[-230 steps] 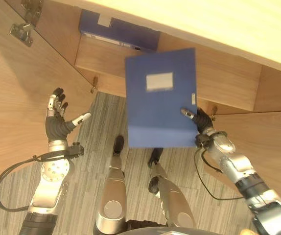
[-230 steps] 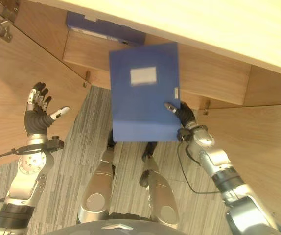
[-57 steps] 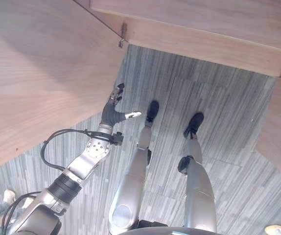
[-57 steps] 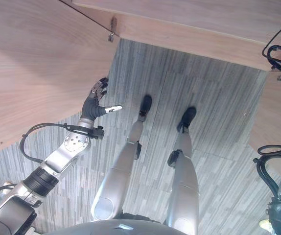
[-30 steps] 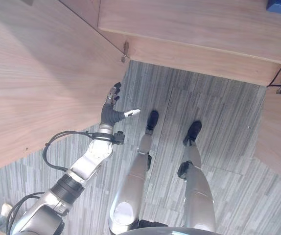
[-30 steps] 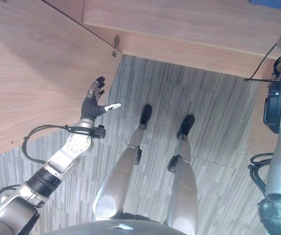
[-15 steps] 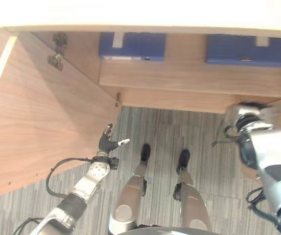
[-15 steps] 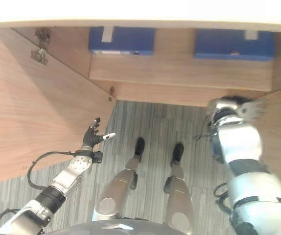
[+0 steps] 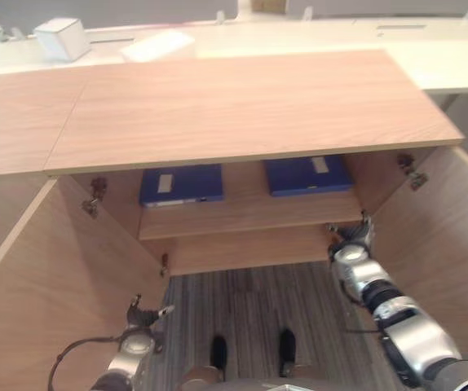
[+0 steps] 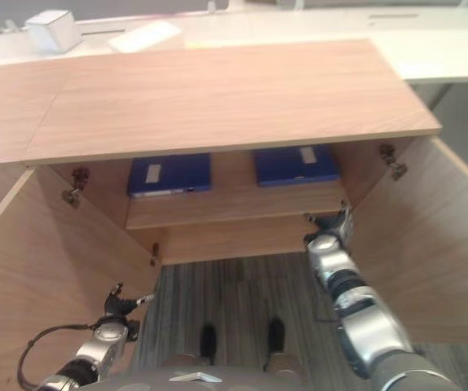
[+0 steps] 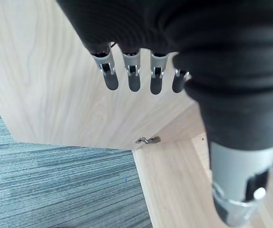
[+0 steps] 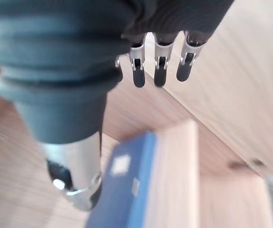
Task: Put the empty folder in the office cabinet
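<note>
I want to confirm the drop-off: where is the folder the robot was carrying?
In the eye views, the blue folder lies flat on the right side of the cabinet shelf, beside another blue folder on the left; the right hand is empty.

Pale wood-grain cabinet (image 9: 242,106), light tan top, warmer brown doors (image 9: 46,277) and shelf (image 9: 250,213). Two dark blue folders, left (image 9: 182,184) and right (image 9: 306,173), each bearing a small pale grey label. Grey carpet (image 9: 250,301) striped in fine lighter and darker lines. Small silver metal hinges (image 9: 94,195) on the inner walls. White box (image 9: 61,37) and white flat sheet (image 9: 157,46) on an off-white surface behind. Silver-grey left hand (image 11: 141,71) and right hand (image 12: 158,64), dark fingertips, black ribbed covers.
</note>
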Robot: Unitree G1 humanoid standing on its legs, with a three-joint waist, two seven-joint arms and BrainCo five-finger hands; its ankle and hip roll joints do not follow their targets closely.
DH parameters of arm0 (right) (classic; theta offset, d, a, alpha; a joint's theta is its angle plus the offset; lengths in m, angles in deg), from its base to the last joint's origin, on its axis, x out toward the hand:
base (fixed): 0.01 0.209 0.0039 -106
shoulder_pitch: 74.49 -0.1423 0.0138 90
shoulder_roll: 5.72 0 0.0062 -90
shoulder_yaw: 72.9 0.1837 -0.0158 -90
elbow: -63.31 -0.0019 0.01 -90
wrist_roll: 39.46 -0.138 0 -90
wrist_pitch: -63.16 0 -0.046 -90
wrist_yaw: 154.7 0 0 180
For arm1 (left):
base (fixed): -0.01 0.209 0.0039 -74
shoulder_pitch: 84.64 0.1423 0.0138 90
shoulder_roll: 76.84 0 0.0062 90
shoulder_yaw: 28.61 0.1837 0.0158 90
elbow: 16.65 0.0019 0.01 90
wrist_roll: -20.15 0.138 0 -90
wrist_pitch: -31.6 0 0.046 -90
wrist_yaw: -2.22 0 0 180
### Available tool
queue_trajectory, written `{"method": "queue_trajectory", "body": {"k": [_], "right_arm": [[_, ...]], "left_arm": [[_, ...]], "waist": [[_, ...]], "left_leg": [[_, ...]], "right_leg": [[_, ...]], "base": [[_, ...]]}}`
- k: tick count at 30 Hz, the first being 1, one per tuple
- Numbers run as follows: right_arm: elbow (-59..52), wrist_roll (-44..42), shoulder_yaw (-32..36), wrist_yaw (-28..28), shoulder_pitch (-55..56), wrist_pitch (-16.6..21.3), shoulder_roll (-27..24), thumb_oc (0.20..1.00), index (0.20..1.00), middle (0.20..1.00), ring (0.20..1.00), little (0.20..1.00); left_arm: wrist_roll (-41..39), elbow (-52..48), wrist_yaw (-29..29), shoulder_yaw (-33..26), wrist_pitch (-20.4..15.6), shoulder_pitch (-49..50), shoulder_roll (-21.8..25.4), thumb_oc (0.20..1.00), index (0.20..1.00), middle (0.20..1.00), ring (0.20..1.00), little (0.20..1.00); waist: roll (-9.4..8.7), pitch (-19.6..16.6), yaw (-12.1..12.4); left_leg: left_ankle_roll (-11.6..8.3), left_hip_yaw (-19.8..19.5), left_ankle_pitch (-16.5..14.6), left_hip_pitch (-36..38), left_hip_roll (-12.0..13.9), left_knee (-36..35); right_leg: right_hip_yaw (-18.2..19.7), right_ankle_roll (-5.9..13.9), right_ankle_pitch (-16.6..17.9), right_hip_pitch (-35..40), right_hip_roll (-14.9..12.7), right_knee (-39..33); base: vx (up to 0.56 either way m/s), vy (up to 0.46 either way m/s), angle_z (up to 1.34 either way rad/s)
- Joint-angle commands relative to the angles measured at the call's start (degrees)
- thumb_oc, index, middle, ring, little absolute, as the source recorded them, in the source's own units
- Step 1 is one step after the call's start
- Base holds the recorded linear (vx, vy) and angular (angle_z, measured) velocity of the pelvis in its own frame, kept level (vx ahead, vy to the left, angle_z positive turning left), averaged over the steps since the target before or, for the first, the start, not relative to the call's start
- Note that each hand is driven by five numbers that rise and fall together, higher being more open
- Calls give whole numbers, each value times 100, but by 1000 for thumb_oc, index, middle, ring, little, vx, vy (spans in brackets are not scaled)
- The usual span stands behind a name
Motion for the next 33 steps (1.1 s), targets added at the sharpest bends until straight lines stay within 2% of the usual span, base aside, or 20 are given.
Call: {"method": "queue_trajectory", "body": {"k": [1, 3, 4, 7, 10, 13, 18, 20, 24, 25, 28, 31, 33], "right_arm": [[62, 199, 9, -964, -589, 692, -1178, 1000, 1000, 1000, 1000, 1000], [-34, 151, -80, -1295, -979, 911, -2149, 1000, 1000, 1000, 1000, 1000], [-34, 151, -80, -1295, -979, 911, -2149, 1000, 1000, 1000, 1000, 1000], [-477, 398, 61, -1162, -1298, 971, -3107, 1000, 1000, 1000, 1000, 1000], [-738, 471, 279, -1053, -1274, 981, -3388, 1000, 1000, 1000, 1000, 1000], [-676, 636, 787, -633, -1312, 924, -3991, 1000, 1000, 1000, 1000, 1000], [-62, 502, 1315, -180, -1355, 819, -4242, 1000, 1000, 1000, 1000, 1000], [756, 279, 1569, 187, -1627, 646, -4291, 1000, 1000, 1000, 1000, 1000], [1104, 241, 1622, 319, -1731, 570, -4321, 1000, 1000, 1000, 1000, 1000], [3127, 477, 1488, 766, -2350, 101, -4482, 1000, 1000, 1000, 1000, 1000], [3919, 434, 1602, 733, -2210, -75, -4470, 1000, 1000, 1000, 1000, 1000], [4694, 392, 1933, 449, -1752, -293, -4337, 1000, 1000, 1000, 1000, 1000], [4830, 370, 1986, 387, -1681, -355, -4242, 1000, 1000, 1000, 1000, 1000]], "left_arm": [[598, 760, 185, -20, -137, -340, -52, 1000, 1000, 1000, 1000, 1000], [798, 1373, 284, -43, -119, -458, -77, 1000, 1000, 1000, 1000, 1000], [798, 1374, 284, -43, -120, -458, -77, 1000, 1000, 1000, 1000, 1000], [943, 1721, 280, -154, -93, -542, -83, 1000, 1000, 1000, 1000, 1000], [991, 1808, 292, -205, -74, -571, -107, 1000, 1000, 1000, 1000, 1000], [1162, 1881, 287, -149, -48, -597, -141, 1000, 1000, 1000, 1000, 1000], [1232, 1876, 253, -6, -20, -648, -159, 1000, 1000, 1000, 1000, 1000], [1212, 1854, 214, 150, 16, -724, -157, 1000, 1000, 1000, 1000, 1000], [1212, 1860, 194, 211, 32, -753, -154, 1000, 1000, 1000, 1000, 1000], [1235, 1873, 35, 461, 87, -964, -133, 1000, 1000, 1000, 1000, 1000], [1255, 1880, 13, 531, 105, -1021, -160, 1000, 1000, 1000, 1000, 1000], [1326, 1916, 66, 669, 139, -1053, -188, 1000, 1000, 1000, 1000, 1000], [1362, 1946, 80, 699, 159, -1050, -212, 1000, 1000, 1000, 1000, 1000]], "waist": [[64, -90, -78], [15, -262, -202], [15, -266, -202], [-16, -427, -377], [-25, -503, -450], [-20, -591, -589], [-16, -616, -648], [-18, -604, -661], [-24, -601, -658], [-50, -611, -610], [-48, -632, -592], [-81, -656, -570], [-77, -675, -573]], "left_leg": [[-58, -103, -726, 278, 133, -58], [-71, -10, -795, 434, 142, -58], [-71, -10, -795, 430, 142, -58], [-54, 99, -890, 621, 149, -58], [-35, 127, -916, 664, 143, -58], [-1, 171, -982, 748, 143, -58], [18, 167, -1011, 763, 137, -58], [35, 148, -1016, 746, 127, -58], [39, 141, -1020, 743, 124, -58], [46, 83, -1046, 765, 109, -58], [43, 39, -1063, 798, 105, -58], [43, -1, -1084, 848, 105, -58], [46, -2, -1101, 868, 104, -58]], "right_leg": [[-241, 400, -549, 255, -177, 342], [-149, 407, -586, 371, -140, 346], [-148, 407, -586, 367, -140, 347], [-21, 428, -622, 475, -129, 391], [34, 427, -617, 489, -142, 409], [97, 431, -622, 521, -161, 439], [128, 438, -618, 520, -170, 442], [160, 451, -627, 492, -171, 479], [163, 453, -633, 487, -171, 486], [136, 464, -668, 531, -171, 504], [92, 480, -698, 597, -176, 491], [32, 490, -730, 681, -199, 493], [27, 494, -732, 702, -209, 492]], "base": [[72, 39, -24], [58, 45, -20], [45, 33, -33], [41, 36, -27], [41, 22, -15], [57, 26, -14], [27, 12, 0], [0, 0, 0], [10, 6, 0], [53, 26, -3], [29, 12, 16], [10, 5, 6], [20, 10, 8]]}}
